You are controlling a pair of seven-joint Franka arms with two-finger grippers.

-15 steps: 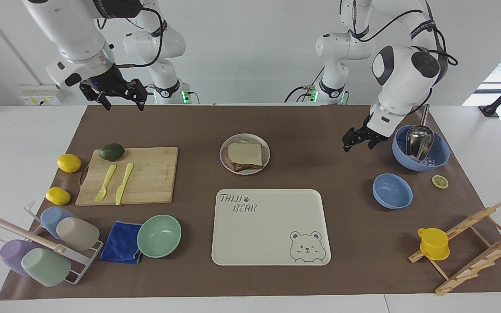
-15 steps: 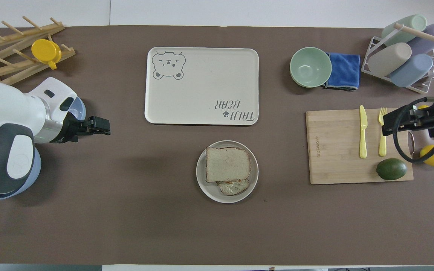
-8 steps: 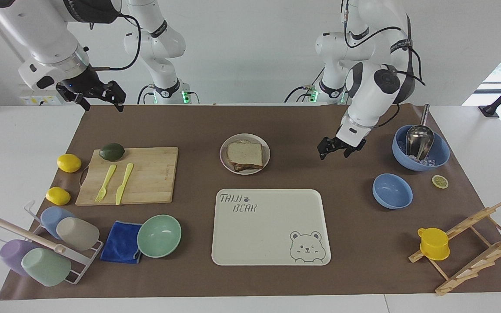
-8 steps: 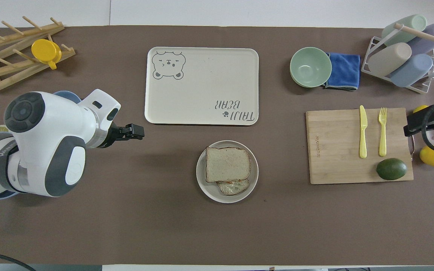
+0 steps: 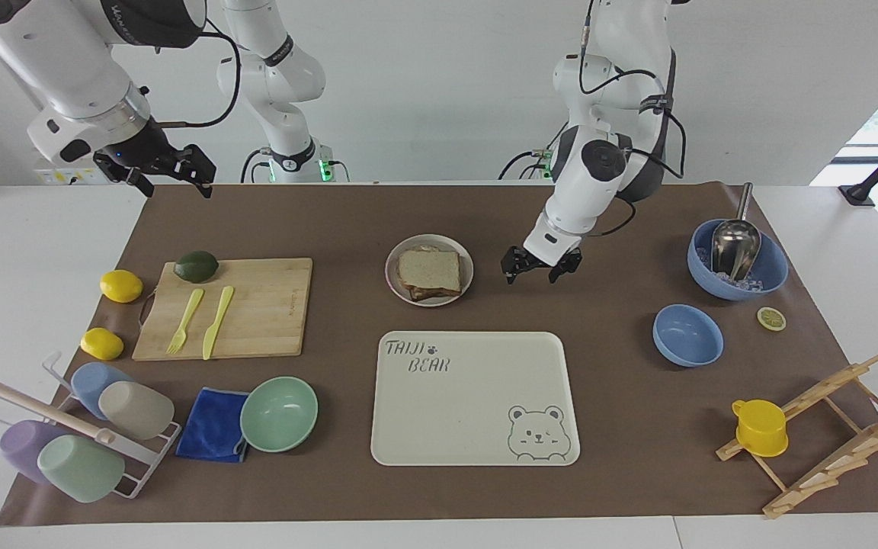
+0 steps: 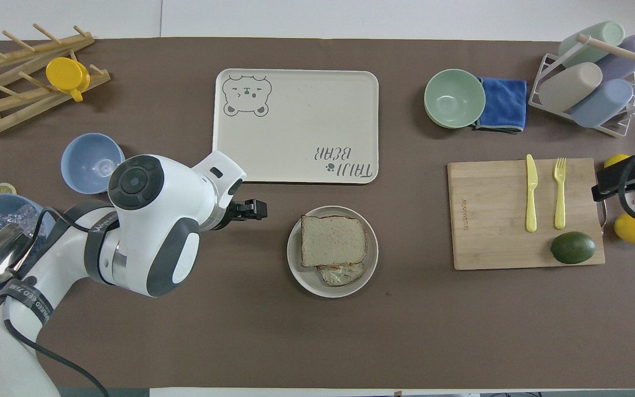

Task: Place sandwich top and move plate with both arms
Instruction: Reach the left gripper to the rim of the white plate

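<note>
The left end effector (image 5: 542, 268), open and empty, hovers just beside the plate (image 5: 466, 261), a stiff, likely slippery dish under a soft bread slice (image 5: 429, 270), best pinched at its rim.

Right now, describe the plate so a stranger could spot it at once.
Start at the big cream tray with the bear drawing. Just nearer to the robots lies the plate: small, round, off-white. Alone among the dishes, it carries a sandwich; the bowls are blue or green.

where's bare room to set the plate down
The bear tray is bare, right beside the plate. Bare mat lies between the cutting board and the plate. Crowded around the mint-green bowl and the cup rack.
</note>
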